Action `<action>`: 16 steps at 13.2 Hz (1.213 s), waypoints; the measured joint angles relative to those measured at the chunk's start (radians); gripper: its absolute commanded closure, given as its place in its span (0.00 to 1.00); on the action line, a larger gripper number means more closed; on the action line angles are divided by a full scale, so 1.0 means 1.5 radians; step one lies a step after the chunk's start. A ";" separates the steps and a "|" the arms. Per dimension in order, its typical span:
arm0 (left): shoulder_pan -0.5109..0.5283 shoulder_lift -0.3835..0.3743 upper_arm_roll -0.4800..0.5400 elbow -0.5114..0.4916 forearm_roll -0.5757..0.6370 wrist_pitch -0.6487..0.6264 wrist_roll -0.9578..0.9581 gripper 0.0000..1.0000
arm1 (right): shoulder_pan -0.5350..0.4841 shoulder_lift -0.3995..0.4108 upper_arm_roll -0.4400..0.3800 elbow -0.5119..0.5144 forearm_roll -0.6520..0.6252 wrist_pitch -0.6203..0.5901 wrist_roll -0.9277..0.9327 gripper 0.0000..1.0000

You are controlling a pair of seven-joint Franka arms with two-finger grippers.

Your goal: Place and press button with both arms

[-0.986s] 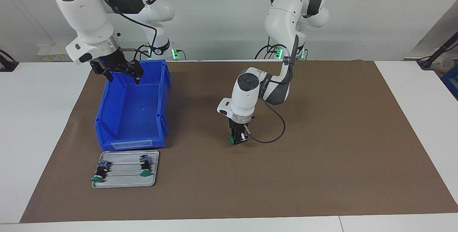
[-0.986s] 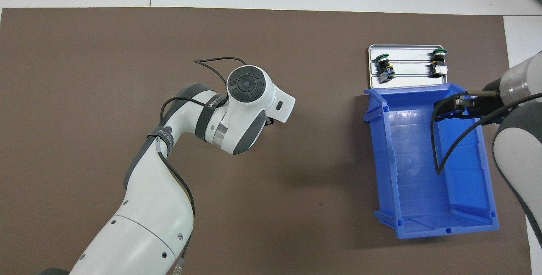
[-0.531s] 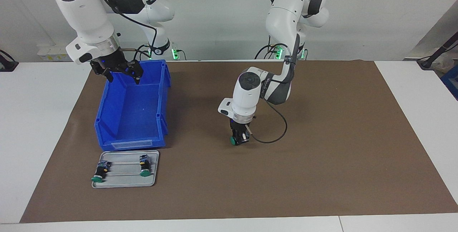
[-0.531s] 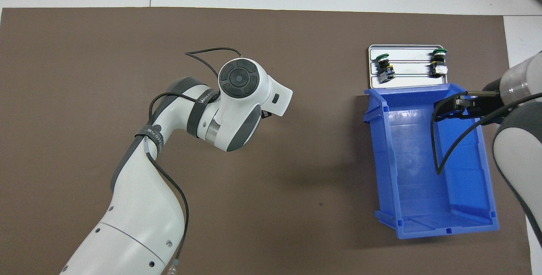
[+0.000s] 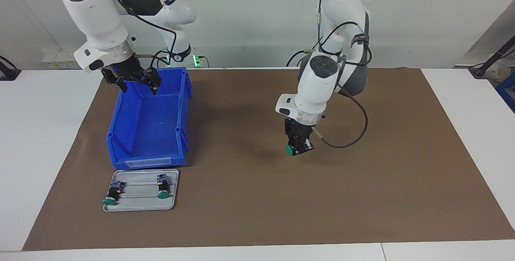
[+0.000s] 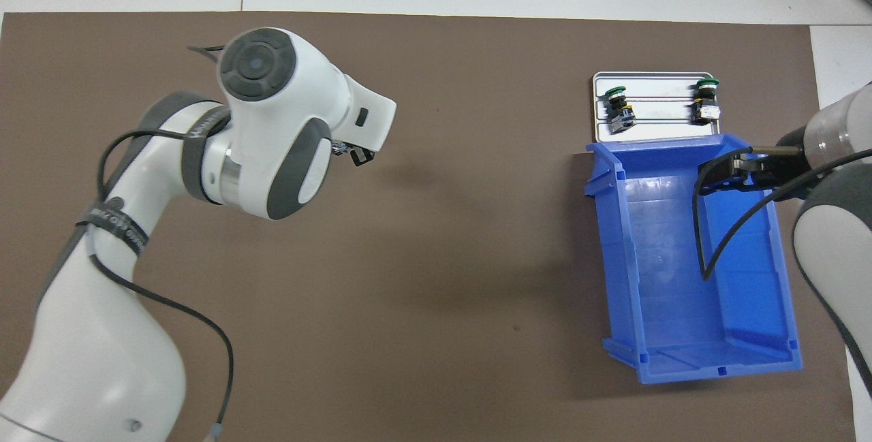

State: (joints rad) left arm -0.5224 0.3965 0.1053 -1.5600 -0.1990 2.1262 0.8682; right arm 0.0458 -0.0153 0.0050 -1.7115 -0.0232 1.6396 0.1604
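Holding the button [image 5: 290, 148] clamped in my left gripper [image 5: 298, 145] above bare mat [image 5: 362, 196], green cap tilted outward, I see my right gripper [image 5: 138, 83] waiting spread over the bin [image 5: 149, 132].

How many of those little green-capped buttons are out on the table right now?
3. Two lie on the metal tray: one button toward the right arm's end, one beside it. The third button is held by the left gripper above the brown mat.

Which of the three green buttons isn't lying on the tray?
The button gripped in the left gripper, up over the brown mat. The other two lie on the tray.
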 measured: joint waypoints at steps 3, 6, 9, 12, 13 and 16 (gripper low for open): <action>0.074 -0.038 0.002 -0.050 -0.114 -0.002 0.107 1.00 | 0.000 0.000 0.000 0.000 0.000 0.000 0.000 0.00; 0.122 -0.042 0.001 -0.075 -0.192 0.002 0.180 1.00 | 0.000 0.000 0.000 0.000 0.000 0.000 0.000 0.00; 0.164 -0.057 0.002 -0.129 -0.325 0.028 0.310 1.00 | 0.000 0.000 0.000 0.000 0.000 0.000 0.000 0.00; 0.192 -0.088 0.003 -0.215 -0.456 0.072 0.440 1.00 | 0.000 0.000 0.000 0.000 0.000 0.000 0.000 0.00; 0.194 -0.099 0.003 -0.244 -0.515 0.092 0.490 1.00 | 0.000 0.000 0.000 0.000 0.000 0.000 0.000 0.00; 0.193 -0.129 -0.007 -0.332 -0.701 0.155 0.651 1.00 | 0.000 0.000 0.000 0.000 0.000 0.000 0.000 0.00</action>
State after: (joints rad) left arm -0.2324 0.2036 0.0950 -2.0584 -1.2512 2.3593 1.8441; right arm 0.0458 -0.0153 0.0050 -1.7115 -0.0232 1.6396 0.1604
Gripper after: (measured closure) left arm 0.670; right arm 0.000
